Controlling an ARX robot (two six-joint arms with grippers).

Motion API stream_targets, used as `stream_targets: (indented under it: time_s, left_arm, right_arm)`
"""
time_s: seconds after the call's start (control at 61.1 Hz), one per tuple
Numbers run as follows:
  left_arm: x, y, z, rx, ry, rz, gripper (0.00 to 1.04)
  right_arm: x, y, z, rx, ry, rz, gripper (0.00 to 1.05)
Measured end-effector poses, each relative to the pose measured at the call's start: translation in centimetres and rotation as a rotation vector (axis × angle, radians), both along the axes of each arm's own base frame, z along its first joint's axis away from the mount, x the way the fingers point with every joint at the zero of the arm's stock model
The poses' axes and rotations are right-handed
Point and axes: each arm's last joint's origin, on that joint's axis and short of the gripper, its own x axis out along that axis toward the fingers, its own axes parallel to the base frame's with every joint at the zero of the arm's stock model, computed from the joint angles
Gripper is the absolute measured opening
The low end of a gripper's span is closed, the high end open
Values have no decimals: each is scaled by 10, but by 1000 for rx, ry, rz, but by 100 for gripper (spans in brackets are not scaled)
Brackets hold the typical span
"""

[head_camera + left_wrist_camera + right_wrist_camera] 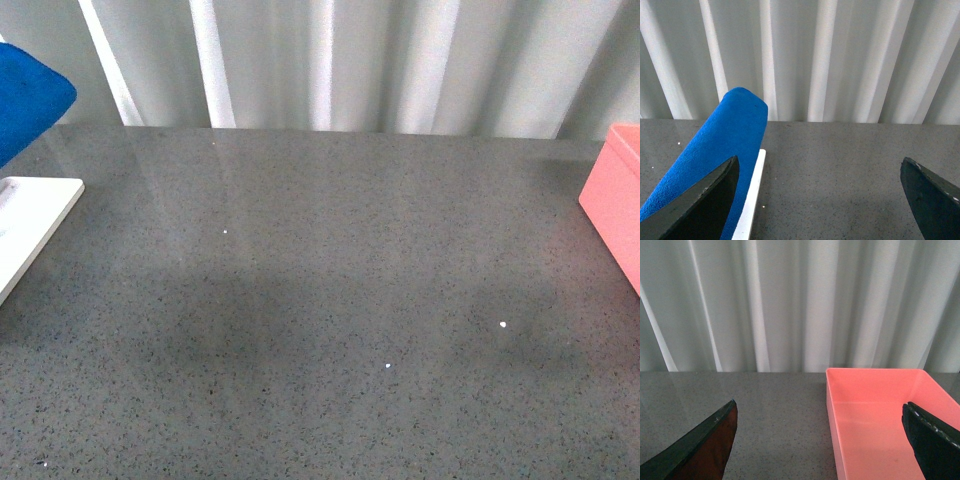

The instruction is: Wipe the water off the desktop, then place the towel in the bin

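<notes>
The dark grey speckled desktop [330,300] fills the front view, with a few small bright droplets on it. The blue towel [25,100] lies at the far left, resting on the white board; it also shows in the left wrist view [720,145]. The salmon-pink bin [615,200] stands at the right edge and shows empty in the right wrist view [875,415]. My left gripper [822,200] is open over bare desktop [830,165], its one finger in front of the towel. My right gripper [822,440] is open, spanning the bin's left wall. Neither arm shows in the front view.
A flat white board [25,225] lies at the left edge under the towel, its edge showing in the left wrist view [752,200]. A pale pleated curtain [330,60] runs behind the desktop's far edge.
</notes>
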Motion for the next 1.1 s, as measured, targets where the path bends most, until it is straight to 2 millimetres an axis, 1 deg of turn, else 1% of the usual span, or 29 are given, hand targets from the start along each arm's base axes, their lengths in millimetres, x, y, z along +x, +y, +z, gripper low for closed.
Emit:
stream_targets:
  time_s: [0.703, 0.736, 0.752, 0.785, 0.818, 0.85, 0.949, 0.981, 0.998, 1.03, 1.047, 1.079, 1.096]
  left_arm:
    - [0, 0, 0, 0, 0, 0, 98]
    - [1, 0, -2, -24, 85, -24, 98]
    - [2, 0, -2, -44, 187, -46, 98]
    - [8, 0, 0, -57, 280, -51, 98]
    - [19, 0, 4, -50, 310, -38, 98]
    - [26, 1, 9, -40, 304, -44, 98]
    - [58, 4, 36, 26, 241, -42, 98]
    - [73, 7, 46, 63, 221, -24, 98]
    - [78, 8, 48, 73, 218, -19, 98]
    - [94, 11, 56, 113, 213, -5, 98]
    - [98, 12, 58, 122, 217, -3, 98]
    - [116, 16, 61, 151, 253, -3, 98]
    - [120, 17, 61, 152, 267, -1, 98]
  right_arm:
    - [0, 0, 0, 0, 0, 0, 98]
    - [0, 0, 0, 0, 0, 0, 98]
    - [0, 0, 0, 0, 0, 0, 98]
    - [0, 0, 0, 0, 0, 1, 98]
    - [0, 0, 0, 0, 0, 1, 98]
    - [0, 0, 0, 0, 0, 0, 98]
    - [0, 0, 0, 0, 0, 1, 98]
    - [0, 0, 0, 0, 0, 0, 98]
    - [0, 0, 0, 0, 0, 0, 98]
    - [0, 0, 0, 0, 0, 1, 98]
    - [0, 0, 0, 0, 0, 1, 98]
    - [0, 0, 0, 0, 0, 0, 98]
    - [0, 0, 0, 0, 0, 1, 98]
